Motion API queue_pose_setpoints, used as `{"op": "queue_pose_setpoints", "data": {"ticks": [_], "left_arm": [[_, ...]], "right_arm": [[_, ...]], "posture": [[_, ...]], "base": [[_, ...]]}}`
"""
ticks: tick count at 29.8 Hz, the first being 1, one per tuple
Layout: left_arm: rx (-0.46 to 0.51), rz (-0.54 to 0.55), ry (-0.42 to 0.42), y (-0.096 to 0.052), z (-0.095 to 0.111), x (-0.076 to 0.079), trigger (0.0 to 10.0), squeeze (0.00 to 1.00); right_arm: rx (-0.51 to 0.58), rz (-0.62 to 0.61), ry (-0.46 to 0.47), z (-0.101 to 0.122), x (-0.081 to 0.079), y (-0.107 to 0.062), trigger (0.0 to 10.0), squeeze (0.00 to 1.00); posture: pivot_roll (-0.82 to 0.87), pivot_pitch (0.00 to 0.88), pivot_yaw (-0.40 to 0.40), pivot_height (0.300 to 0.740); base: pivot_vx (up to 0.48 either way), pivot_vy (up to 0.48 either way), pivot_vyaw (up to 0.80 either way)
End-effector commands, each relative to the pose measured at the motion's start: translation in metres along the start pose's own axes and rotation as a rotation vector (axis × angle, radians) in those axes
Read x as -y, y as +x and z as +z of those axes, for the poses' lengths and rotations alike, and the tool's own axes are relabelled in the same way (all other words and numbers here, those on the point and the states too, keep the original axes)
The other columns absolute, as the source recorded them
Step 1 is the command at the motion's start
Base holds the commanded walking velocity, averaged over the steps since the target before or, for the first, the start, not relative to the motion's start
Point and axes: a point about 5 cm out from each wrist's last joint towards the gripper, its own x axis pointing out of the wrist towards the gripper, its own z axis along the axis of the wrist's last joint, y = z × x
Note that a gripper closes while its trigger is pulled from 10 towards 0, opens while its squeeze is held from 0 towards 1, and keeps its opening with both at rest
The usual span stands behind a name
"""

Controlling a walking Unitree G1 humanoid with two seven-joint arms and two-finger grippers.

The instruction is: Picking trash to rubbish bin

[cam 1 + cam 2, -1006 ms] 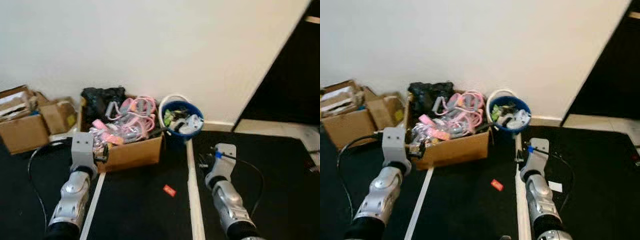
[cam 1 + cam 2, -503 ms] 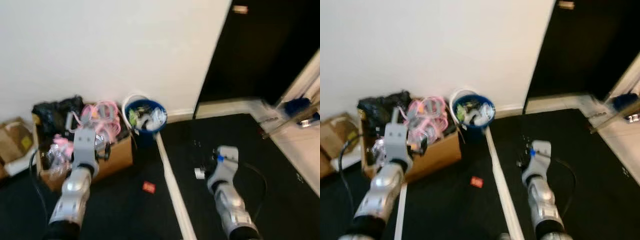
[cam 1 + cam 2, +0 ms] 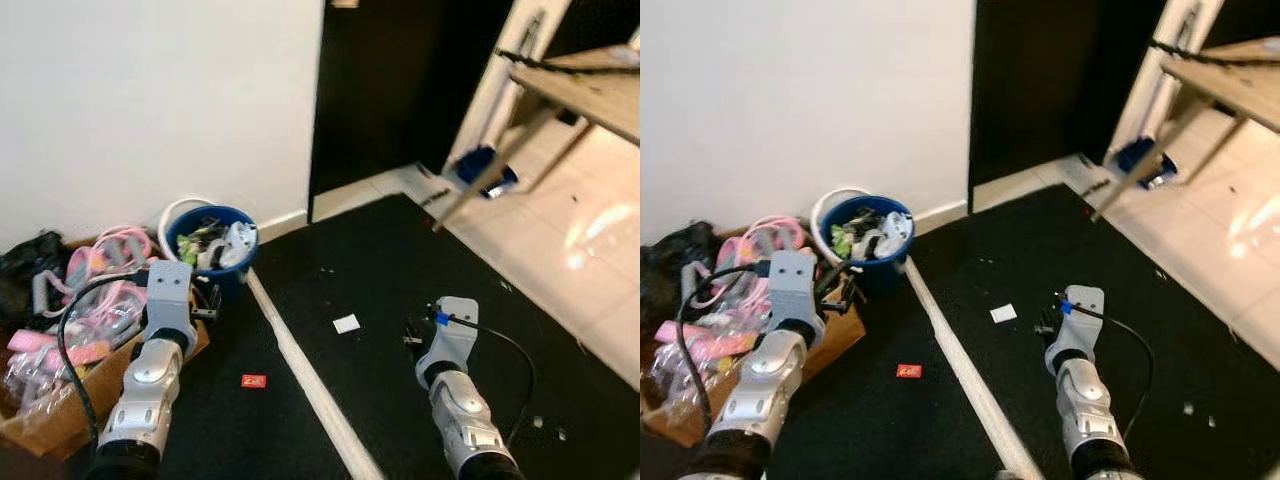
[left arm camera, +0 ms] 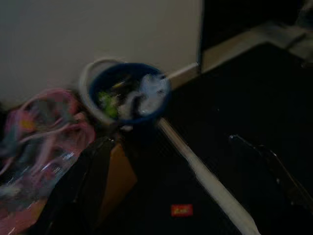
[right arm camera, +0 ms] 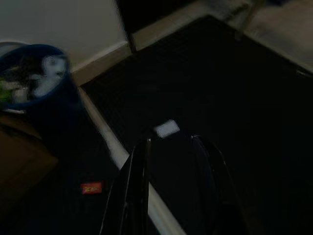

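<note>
1. Right wrist view: right gripper, fingers apart and empty, points at white scrap.
2. Left gripper: cannot tell.
3. Searching step; next, reach scrap, then blue bin far left.

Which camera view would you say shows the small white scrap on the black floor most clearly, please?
The right eye view: the white scrap lies bright and unobstructed beside the pale strip. The left eye view shows it similarly; the right wrist view shows it dim, beyond the right gripper.
</note>
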Motion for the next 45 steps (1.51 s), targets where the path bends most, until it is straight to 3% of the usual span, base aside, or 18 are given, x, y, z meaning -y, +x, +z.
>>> {"op": "queue_pose_setpoints", "data": {"ticks": [1, 38, 45], "left_arm": [[-0.023, -0.011, 0.005, -0.002, -0.005, 0.002, 10.0, 0.00], [-0.033, -0.065, -0.024, -0.001, -0.004, 0.008, 10.0, 0.00], [-0.060, -0.069, -0.005, -0.001, -0.008, 0.008, 10.0, 0.00]], "right_arm": [[-0.001, -0.019, 0.006, 0.000, 0.005, -0.001, 10.0, 0.00], [-0.001, -0.032, 0.020, -0.001, 0.006, -0.002, 10.0, 0.00], [0.127, 0.037, -0.008, 0.018, -0.004, -0.001, 10.0, 0.00]], "posture": [[0.05, 0.129, 0.031, 0.740], [0.04, 0.093, 0.038, 0.740], [0.04, 0.093, 0.039, 0.740]], "base": [[0.000, 0.000, -0.80], [0.000, 0.000, -0.80], [0.000, 0.000, -0.22]]}}
